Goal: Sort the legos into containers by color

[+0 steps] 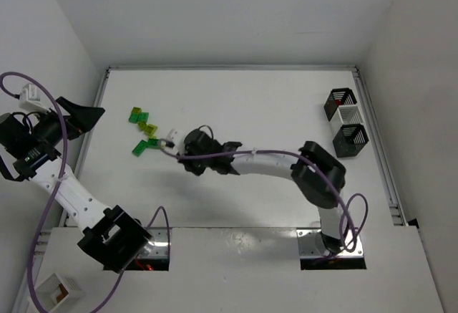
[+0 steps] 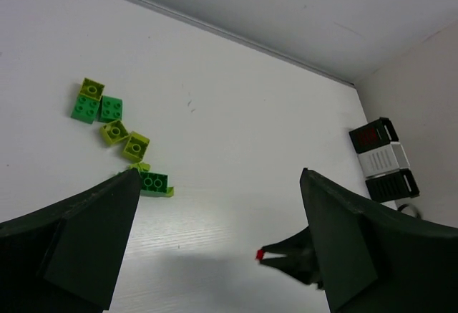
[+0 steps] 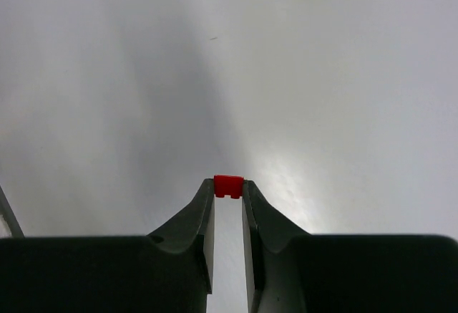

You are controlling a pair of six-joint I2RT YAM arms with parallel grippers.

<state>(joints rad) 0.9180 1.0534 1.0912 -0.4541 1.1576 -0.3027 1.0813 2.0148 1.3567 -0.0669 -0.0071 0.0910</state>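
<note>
My right gripper (image 3: pixel 228 193) is shut on a tiny red lego (image 3: pixel 228 185) held at its fingertips, just above the white table. The red lego also shows in the left wrist view (image 2: pixel 259 255). In the top view the right gripper (image 1: pixel 174 147) reaches left toward a cluster of green and lime legos (image 1: pixel 145 131), which also shows in the left wrist view (image 2: pixel 118 134). My left gripper (image 2: pixel 222 245) is open and empty, raised at the table's left edge (image 1: pixel 80 117). Black slatted containers (image 1: pixel 346 122) stand at the far right; one container (image 2: pixel 372 135) has red inside.
A white slatted bin (image 2: pixel 386 159) sits between the two black ones. A white square box with a brown inside (image 1: pixel 56 291) sits off the table at the near left. Walls enclose the table on the left, back and right.
</note>
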